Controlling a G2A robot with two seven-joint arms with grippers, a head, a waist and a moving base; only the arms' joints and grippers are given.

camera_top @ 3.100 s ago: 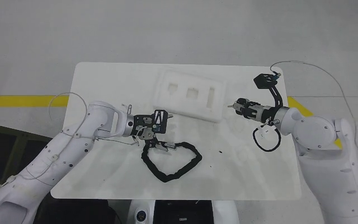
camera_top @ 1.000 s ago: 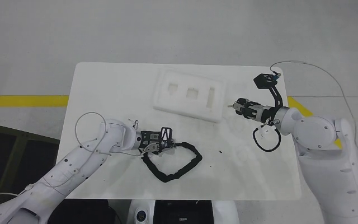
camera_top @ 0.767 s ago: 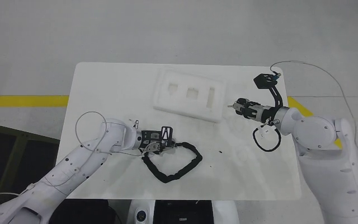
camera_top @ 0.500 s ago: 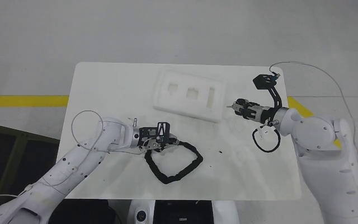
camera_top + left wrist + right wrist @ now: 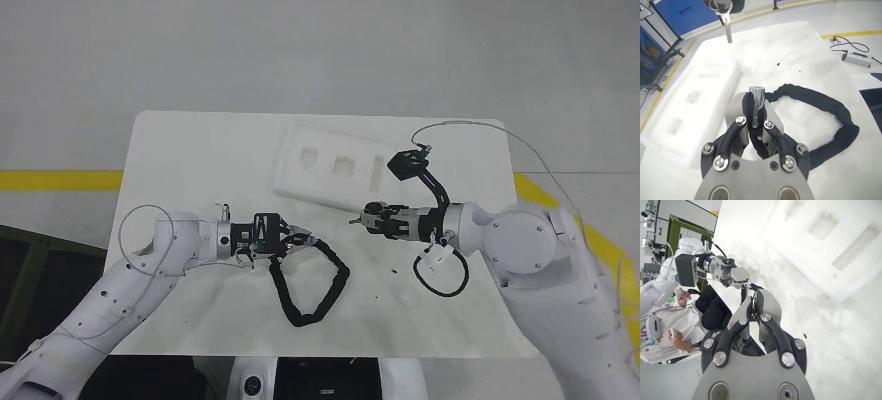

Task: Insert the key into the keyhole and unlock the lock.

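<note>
We've L hand (image 5: 754, 103) pinching lock (image 5: 756, 97), R hand (image 5: 755, 303) pinching key (image 5: 727, 28); keyhole (image 5: 757, 87) faces key tip, slightly off-axis, not touching.

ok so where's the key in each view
top view: key in the right gripper, mid-table, tip toward the lock cylinder.
left wrist view: key held in the air beyond the lock cylinder.
right wrist view: key clamped edge-on in the right gripper.
shared landmark: white foam tray.
</note>
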